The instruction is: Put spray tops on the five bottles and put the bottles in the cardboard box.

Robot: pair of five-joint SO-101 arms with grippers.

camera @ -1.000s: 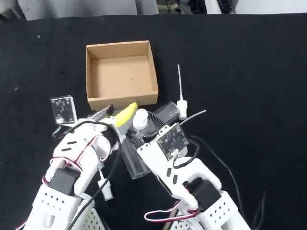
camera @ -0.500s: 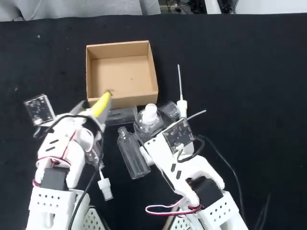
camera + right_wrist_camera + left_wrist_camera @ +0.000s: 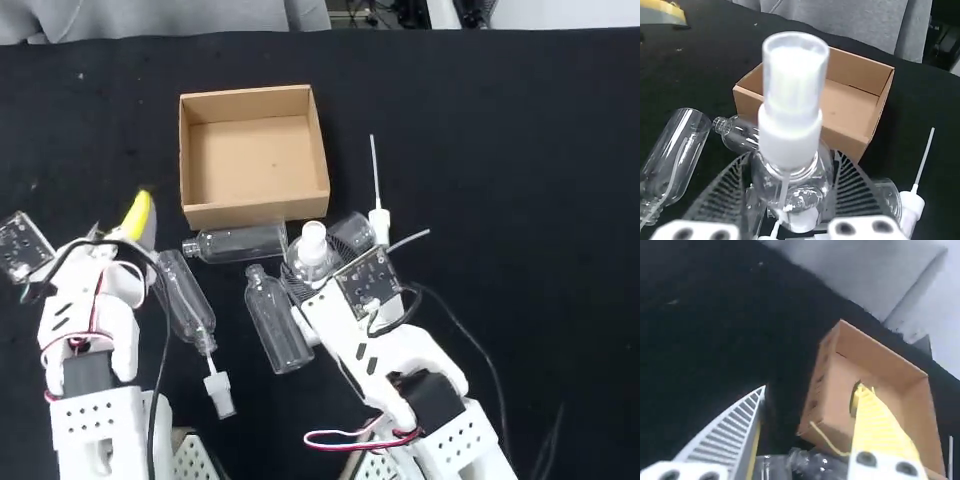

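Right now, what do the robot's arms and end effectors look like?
Left arm and right arm: white plastic, black motors, red, white and black cables. The left end effector has one yellow and one white ribbed finger; the right end effector has two ribbed ones.

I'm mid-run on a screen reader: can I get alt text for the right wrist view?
The right tool grips a clear bottle upright, with a white spray top already on. Behind it stands the open cardboard box; two capless bottles lie near it, and a loose spray top lies nearby.

surface: black-covered table | beyond far edge: dark cables, white surface | light: even
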